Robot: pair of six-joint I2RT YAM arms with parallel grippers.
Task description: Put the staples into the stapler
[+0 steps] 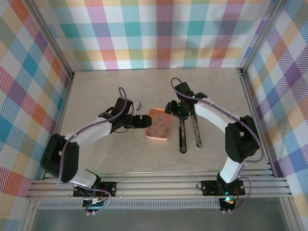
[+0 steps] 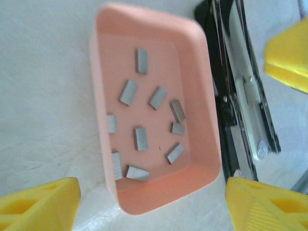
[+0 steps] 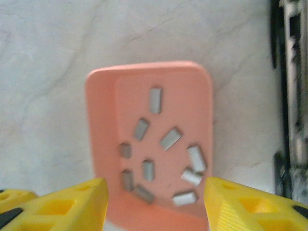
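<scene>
The yellow fingertips (image 2: 38, 204) of the left gripper (image 2: 151, 207) sat closest to the lens. They were spread wide on either side of the near end of the salmon tray (image 2: 163, 192), gripping nothing. The right gripper (image 3: 156, 207) was parted too, its fingers flanking the tray's near end in its own view (whether they touched the walls, I couldn't tell).

Progress-wise, basically nothing was loaded. All the staples (image 2: 141, 138), roughly ten short grey strips, lay loose in the tray, none picked up. The stapler (image 1: 183, 137) lay swung open flat just right of the tray, so that bit looked done. Grabbing a strip and seating it in the channel was all left to do.

The surface was a pale marbled tabletop (image 1: 96, 91), boxed in by pastel plaid walls (image 1: 159, 33) on an aluminium frame (image 1: 159, 185).
</scene>
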